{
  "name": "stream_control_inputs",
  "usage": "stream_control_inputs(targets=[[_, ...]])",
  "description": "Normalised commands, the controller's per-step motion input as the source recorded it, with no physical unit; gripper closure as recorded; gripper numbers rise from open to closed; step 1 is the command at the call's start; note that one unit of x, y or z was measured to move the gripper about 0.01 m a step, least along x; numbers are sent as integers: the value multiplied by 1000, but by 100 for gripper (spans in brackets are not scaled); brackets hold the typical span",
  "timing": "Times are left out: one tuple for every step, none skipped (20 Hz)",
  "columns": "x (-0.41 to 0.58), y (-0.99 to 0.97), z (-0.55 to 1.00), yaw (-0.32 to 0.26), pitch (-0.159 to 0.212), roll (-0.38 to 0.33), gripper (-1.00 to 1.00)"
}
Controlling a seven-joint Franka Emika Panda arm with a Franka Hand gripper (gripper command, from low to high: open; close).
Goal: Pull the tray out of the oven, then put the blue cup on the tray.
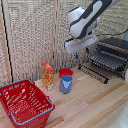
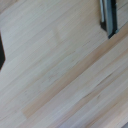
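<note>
The oven (image 1: 116,46) stands at the exterior view's right with its drop-down door (image 1: 95,73) lowered. The tray (image 1: 107,60), a dark wire rack, sticks out of the oven mouth above the door. The blue cup (image 1: 66,83) stands upright on the wooden table, just in front of a red bowl (image 1: 65,72). My gripper (image 1: 88,50) hangs in the air beside the tray's front corner, above and to the right of the cup, holding nothing that I can see. Its jaws are wide open. The wrist view shows mostly table planks and a dark bar (image 2: 108,18).
An orange box (image 1: 48,75) stands left of the cup. A red plastic basket (image 1: 25,103) sits at the front left. A slatted blind wall runs behind the table (image 1: 95,105).
</note>
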Motion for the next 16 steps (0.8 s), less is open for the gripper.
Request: stream_control_inputs(targets=[[-80, 417, 197, -164, -48, 271, -100], [-83, 426, 174, -164, -47, 261, -100], [-103, 449, 129, -156, -45, 245, -100], [-114, 463, 91, -153, -42, 234, -100], [-149, 480, 63, -146, -44, 221, -100], [-183, 491, 23, -139, -44, 207, -100], [-209, 491, 0, -136, -36, 200, -100], [-257, 474, 0, -131, -49, 196, -100], [-277, 403, 0, -121, -42, 181, -100], [-277, 340, 0, -116, -29, 165, -100], [-289, 280, -29, -115, -27, 142, -100], [-291, 251, -66, -112, -32, 130, -100], [-297, 211, -117, -116, -33, 96, -100], [-317, 174, -134, -116, -31, 67, -100], [-209, 146, -206, -116, -26, 57, -100], [-171, 57, -177, -97, -44, 38, -100]])
